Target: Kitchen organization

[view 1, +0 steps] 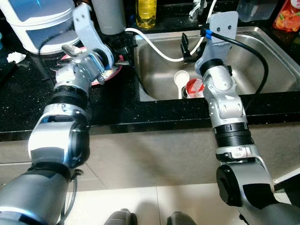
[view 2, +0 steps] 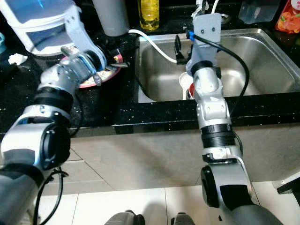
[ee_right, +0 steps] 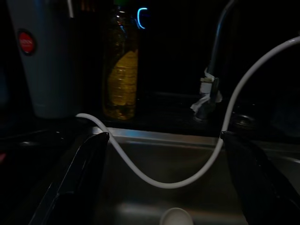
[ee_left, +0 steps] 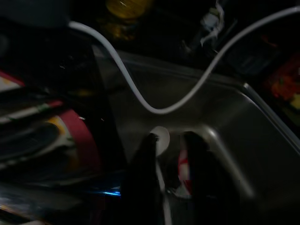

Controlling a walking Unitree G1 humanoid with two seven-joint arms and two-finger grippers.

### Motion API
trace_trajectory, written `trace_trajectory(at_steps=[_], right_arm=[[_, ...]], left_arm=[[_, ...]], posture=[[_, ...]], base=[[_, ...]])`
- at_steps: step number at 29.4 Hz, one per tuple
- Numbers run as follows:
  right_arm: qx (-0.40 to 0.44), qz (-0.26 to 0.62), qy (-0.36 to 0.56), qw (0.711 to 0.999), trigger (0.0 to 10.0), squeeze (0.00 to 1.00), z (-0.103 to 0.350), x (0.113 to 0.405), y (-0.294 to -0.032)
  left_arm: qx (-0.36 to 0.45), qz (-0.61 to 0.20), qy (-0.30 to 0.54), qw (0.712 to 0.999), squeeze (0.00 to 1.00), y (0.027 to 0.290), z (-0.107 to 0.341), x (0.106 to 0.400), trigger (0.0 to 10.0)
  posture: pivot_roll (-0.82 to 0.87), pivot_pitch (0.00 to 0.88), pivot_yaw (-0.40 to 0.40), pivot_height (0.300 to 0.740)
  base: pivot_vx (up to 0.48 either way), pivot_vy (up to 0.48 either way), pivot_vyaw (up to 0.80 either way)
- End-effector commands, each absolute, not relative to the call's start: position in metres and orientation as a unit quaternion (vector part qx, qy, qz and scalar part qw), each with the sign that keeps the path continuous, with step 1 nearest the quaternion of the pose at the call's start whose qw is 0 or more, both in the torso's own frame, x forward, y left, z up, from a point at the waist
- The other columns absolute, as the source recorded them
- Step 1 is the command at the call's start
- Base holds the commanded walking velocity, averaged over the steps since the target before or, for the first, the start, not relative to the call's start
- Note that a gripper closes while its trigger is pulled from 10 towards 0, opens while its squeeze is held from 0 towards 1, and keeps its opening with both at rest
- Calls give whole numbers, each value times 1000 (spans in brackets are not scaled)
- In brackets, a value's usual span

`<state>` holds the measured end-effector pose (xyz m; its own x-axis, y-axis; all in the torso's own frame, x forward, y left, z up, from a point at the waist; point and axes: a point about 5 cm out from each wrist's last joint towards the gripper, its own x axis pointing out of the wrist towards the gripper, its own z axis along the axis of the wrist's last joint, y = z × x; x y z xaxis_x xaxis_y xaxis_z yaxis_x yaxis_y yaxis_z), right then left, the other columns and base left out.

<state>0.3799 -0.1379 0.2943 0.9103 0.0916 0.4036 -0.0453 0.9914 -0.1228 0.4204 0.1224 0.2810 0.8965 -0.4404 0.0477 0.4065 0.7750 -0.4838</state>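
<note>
Left eye view: the left gripper [view 1: 123,60] sits at 10 o'clock over the red-rimmed plate [view 1: 101,79] on the black counter [view 1: 117,108]; whether its fingers grip anything I cannot tell. The right gripper [view 1: 186,48] hangs at 12 o'clock above the sink [view 1: 262,51], fingers apart. At the sink floor lie a white spoon [view 1: 181,79] and a red-and-white cup [view 1: 194,87], side by side.

Right eye view: same layout; a white hose [view 2: 154,47] crosses the sink's back rim near the oil bottle [view 2: 149,11].

Left wrist view: dark; the spoon and cup show past the two fingers [ee_left: 143,168], which stand apart.

Right wrist view: fingers spread wide, nothing between them, hose sagging across.

The spoon looks light, stiff and likely slippery; its handle is the place to pinch. The plate looks breakable; take it by the rim.
</note>
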Motion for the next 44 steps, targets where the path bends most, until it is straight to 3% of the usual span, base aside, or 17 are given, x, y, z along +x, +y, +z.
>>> trace_trajectory(at_steps=[1,7,8,9,10,11,13,14,16,19,22,27,34,43,44], right_arm=[[-52,51,-225,972,10000,0,301,377,-132],[-44,65,-228,970,10000,0,300,373,-127],[-43,68,-230,970,10000,0,300,373,-127],[-43,68,-230,970,10000,0,300,373,-127],[-41,69,-230,970,10000,0,299,372,-127],[-41,69,-230,970,10000,0,299,372,-127],[-38,71,-229,970,10000,0,298,371,-126],[-37,73,-229,970,10000,0,297,370,-125],[-38,78,-222,971,10000,0,293,370,-125],[-39,85,-218,971,10000,0,293,370,-121],[-46,95,-224,969,10000,0,296,369,-118],[-51,97,-224,968,10000,0,295,366,-117],[-47,93,-220,970,10000,0,290,363,-119],[-44,101,-217,970,10000,0,289,364,-115],[-44,102,-217,970,10000,0,289,364,-115]], left_arm=[[-255,-253,29,933,1000,110,286,420,10000],[-298,-324,-100,892,1000,115,320,410,10000],[-267,-311,-115,905,329,120,323,409,10000],[-267,-311,-115,905,329,120,323,409,10000],[-190,-258,-122,939,0,128,323,410,10000],[-190,-258,-122,939,0,128,323,410,10000],[-57,-131,-102,985,0,147,317,413,10000],[-23,-78,-85,993,0,157,313,413,10000],[-30,15,-51,998,0,186,301,407,10000],[-60,73,-37,995,0,209,293,400,10000],[-77,100,-27,992,0,213,282,396,10000],[-118,121,-20,985,0,199,271,384,10000],[-92,112,6,989,0,183,260,357,10000],[-52,133,34,989,0,198,243,348,10000],[-52,136,43,988,0,203,238,349,8902]], posture=[[81,95,85,740],[85,92,83,740],[87,93,87,740],[87,93,87,740],[91,105,85,740],[91,105,85,740],[92,97,83,740],[95,97,83,740],[120,107,70,740],[95,127,66,740],[89,126,66,740],[70,106,75,740],[86,100,82,740],[88,100,72,740],[90,96,69,740]], base=[[0,0,0],[0,0,0],[0,0,0],[0,0,0],[0,0,0],[0,0,0],[0,0,0],[0,0,0],[0,0,0],[0,0,0],[0,0,0],[0,0,0],[0,0,0],[0,0,0],[0,0,0]])
